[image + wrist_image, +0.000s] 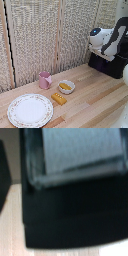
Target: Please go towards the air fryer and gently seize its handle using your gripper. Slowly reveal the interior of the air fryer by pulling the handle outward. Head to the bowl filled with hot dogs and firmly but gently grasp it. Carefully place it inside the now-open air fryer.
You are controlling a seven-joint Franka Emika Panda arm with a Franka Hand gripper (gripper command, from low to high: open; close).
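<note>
The black air fryer [111, 66] stands at the exterior view's right, against the back screen. The white arm bends down over it, and my gripper [103, 53] is right at the fryer's top; its fingers do not show against the black body. The wrist view is filled by the fryer's black body [70, 218] and its glossy grey-reflecting top [80, 153], very close and blurred. I cannot make out the handle. The small cream bowl [66, 87] with yellow-orange hot dogs [65, 86] sits on the table near the middle, far from the gripper.
A pink mug [45, 79] stands behind and left of the bowl. A yellow-orange block [59, 98] lies in front of the bowl. A large floral-rimmed plate [30, 110] lies at the front left. A woven screen [40, 35] closes the back of the wooden table [95, 100].
</note>
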